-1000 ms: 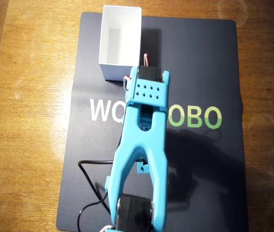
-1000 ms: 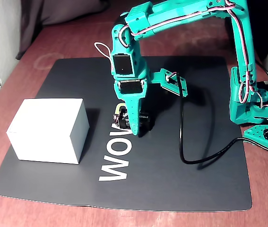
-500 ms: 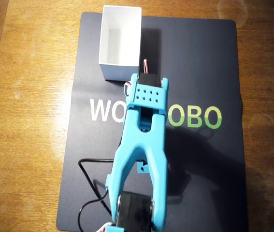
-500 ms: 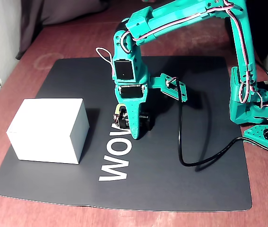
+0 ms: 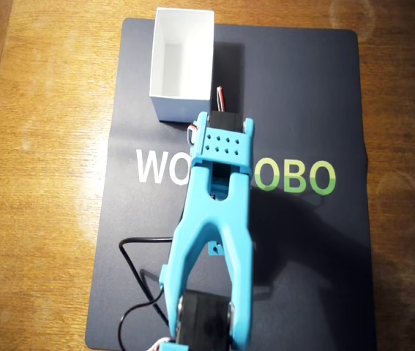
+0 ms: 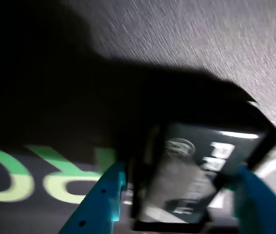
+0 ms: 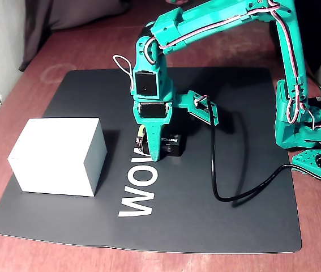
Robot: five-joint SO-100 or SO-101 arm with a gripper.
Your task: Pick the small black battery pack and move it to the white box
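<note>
Surroundings: first we see a dark mat (image 7: 217,238) with large white and green lettering lying on a wooden table (image 5: 46,219); in the fixed view a black cable (image 7: 219,170) loops over the mat to the right of the arm.
Arm: we see the blue-green arm (image 5: 214,241) reaching over the middle of the mat; in the overhead view it covers the letters in the middle of the word and hides everything beneath it.
White box: we see the white box (image 5: 181,66) standing open-topped near the far edge of the mat in the overhead view, and at the left of the mat in the fixed view (image 7: 58,156); its inside shows only bare white walls.
In the way: we see bare mat between the battery and the box in the fixed view, the two standing apart.
Battery pack: we see the small black battery pack (image 7: 171,146) low over the mat beside the white letters; whether it touches the mat we cannot tell. The blurred wrist view shows its white lettering (image 6: 196,180).
Jaws: we see the gripper (image 6: 176,195) with one blue finger on each side of the pack, close against its sides, pinching it between them.
Wires: we see thin wires at the pack's end towards the box in the fixed view.
</note>
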